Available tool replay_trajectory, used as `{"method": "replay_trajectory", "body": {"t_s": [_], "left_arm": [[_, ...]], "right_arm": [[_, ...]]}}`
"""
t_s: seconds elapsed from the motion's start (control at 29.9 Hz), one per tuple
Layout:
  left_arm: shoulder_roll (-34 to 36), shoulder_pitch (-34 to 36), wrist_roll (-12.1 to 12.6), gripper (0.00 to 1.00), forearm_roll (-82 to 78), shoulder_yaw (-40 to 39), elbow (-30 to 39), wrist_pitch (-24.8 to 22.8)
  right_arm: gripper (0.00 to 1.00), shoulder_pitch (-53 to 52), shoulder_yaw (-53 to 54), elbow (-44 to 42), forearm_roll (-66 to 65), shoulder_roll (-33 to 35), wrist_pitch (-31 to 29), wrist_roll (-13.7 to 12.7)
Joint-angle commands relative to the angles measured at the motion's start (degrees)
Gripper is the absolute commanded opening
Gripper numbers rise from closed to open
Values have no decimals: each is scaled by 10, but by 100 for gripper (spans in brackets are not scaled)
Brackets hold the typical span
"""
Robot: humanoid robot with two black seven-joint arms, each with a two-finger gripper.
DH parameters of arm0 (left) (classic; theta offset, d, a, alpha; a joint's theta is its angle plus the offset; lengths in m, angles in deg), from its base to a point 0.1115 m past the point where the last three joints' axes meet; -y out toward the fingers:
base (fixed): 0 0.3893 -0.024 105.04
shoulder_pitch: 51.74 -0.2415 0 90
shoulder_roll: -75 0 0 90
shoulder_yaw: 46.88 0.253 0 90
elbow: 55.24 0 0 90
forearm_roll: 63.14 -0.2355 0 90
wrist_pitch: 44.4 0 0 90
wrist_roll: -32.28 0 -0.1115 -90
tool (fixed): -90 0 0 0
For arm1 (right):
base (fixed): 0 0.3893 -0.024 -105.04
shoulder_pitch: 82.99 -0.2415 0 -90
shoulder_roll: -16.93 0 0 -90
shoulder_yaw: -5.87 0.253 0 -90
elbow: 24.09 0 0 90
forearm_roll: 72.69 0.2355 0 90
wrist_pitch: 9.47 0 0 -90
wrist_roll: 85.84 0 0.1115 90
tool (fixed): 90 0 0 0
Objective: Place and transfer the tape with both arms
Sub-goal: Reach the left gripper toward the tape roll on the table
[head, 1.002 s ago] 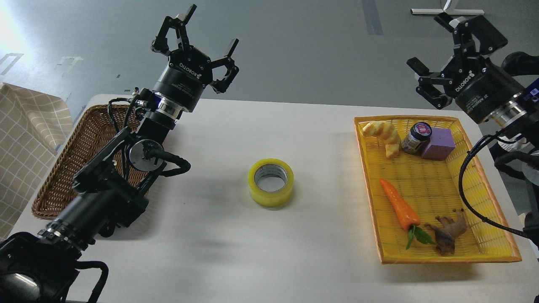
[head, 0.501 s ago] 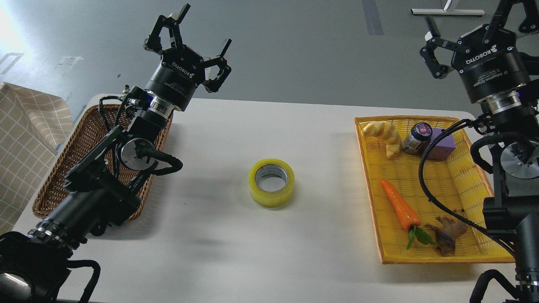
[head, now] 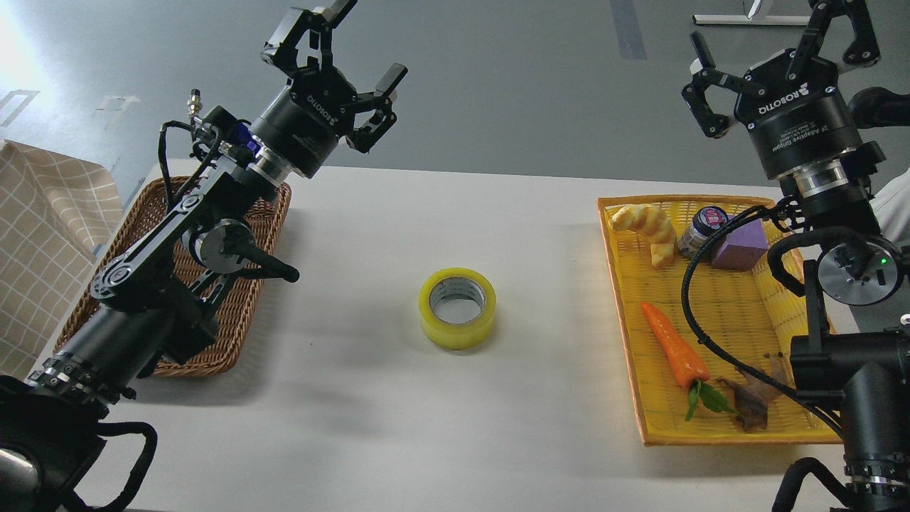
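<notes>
This is looking like a robotics lab or test room rather than a home: a plain white table (head: 398, 398) is standing on a bare grey floor (head: 498, 78) that is carrying strips of marking tape. Toy-like props are lying sorted in a yellow tray (head: 718, 313), with a brown wicker basket (head: 213, 355) sitting at the other end. A checked cloth (head: 43, 235) is hanging at the left edge, like staged set dressing.
</notes>
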Motion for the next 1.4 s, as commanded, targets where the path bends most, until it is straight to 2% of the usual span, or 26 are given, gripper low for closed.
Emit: {"method": "replay_trajectory", "body": {"t_s": [0.0,0.1,0.4,0.57,0.7,0.84,0.94,1.0,1.1,1.27,1.34,1.37], "left_arm": [[32,0,0,98,-53,10,51,0],[50,0,0,98,-125,10,71,14],[71,-5,-25,98,-476,11,118,150],[82,-3,-28,98,-522,24,143,154],[114,19,-25,98,-611,98,162,176],[119,24,-27,98,-715,131,162,195],[138,31,-12,98,-757,172,161,194],[147,48,17,98,-787,218,158,194],[151,68,46,98,-833,272,157,193],[144,75,54,98,-844,284,153,166],[141,73,65,98,-846,293,152,147],[138,74,80,98,-849,306,146,140]], "right_arm": [[99,-2,0,-7,0,1,0,0],[99,-2,0,-10,0,1,0,0],[99,9,-3,-17,9,5,0,0],[99,31,-2,-33,12,6,0,0],[99,54,1,-33,13,6,0,3],[99,63,2,-33,24,6,0,6],[99,65,1,-33,25,5,0,7],[99,65,1,-33,25,5,0,7],[99,65,1,-34,24,5,0,7],[99,70,1,-35,24,5,0,7],[99,70,1,-35,25,5,0,7],[99,70,1,-35,24,5,0,7]]}}
